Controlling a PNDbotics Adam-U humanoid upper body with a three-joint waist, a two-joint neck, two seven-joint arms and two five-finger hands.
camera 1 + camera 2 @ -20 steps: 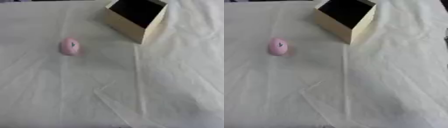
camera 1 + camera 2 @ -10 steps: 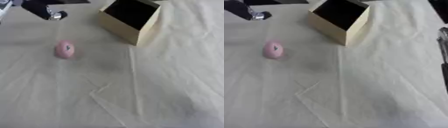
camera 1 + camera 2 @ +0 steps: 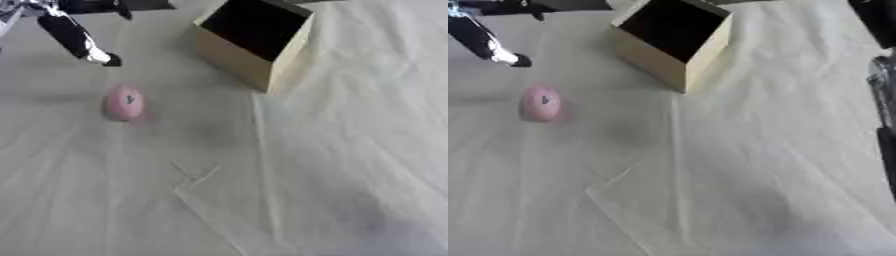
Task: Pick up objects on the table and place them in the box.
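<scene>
In the left eye view, the small pink egg-shaped object (image 3: 124, 102) lies on the cream cloth-covered table (image 3: 332, 165), left of the open tan cardboard box (image 3: 254, 42) and apart from it. The robot's left hand (image 3: 74, 35) hangs above the object, one straight black finger pointing down, holding nothing. In the right eye view, the right hand (image 3: 883, 90) shows as a dark strip at the right edge; whether its fingers are apart or together cannot be told.

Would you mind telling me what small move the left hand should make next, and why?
Probably lower the left hand down and slightly right onto the pink object. The hand hangs above and behind it, not touching it, fingers extended, and the object lies alone on the cloth, outside the open box.
</scene>
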